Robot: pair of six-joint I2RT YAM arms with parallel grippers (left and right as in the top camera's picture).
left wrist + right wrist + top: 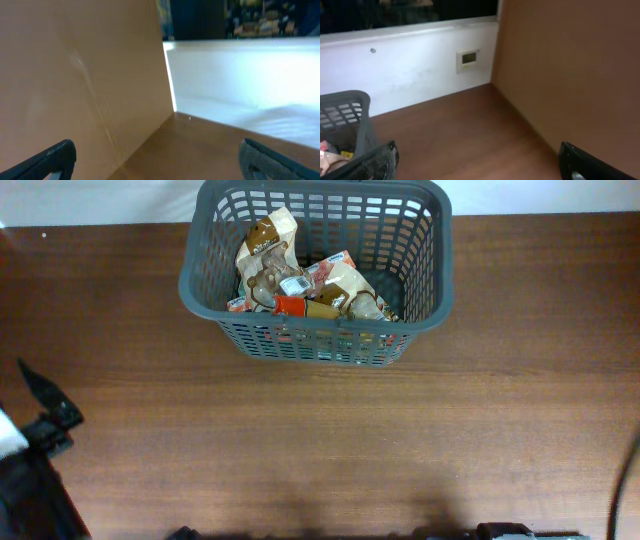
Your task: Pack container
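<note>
Container, the large dark grey lattice-sided plastic basket (320, 345), sits at the far edge of the brown wooden tabletop (400, 440) with crumpled food packets (300, 280) heaped inside, which is probably why the left hand (157, 165) and right hand (480, 167) both gape wide, holding nothing.

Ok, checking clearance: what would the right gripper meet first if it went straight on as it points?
Probably the white wall near its small panel, after passing over bare table. The container lies left of the line of the right gripper. Depth is unclear.
</note>
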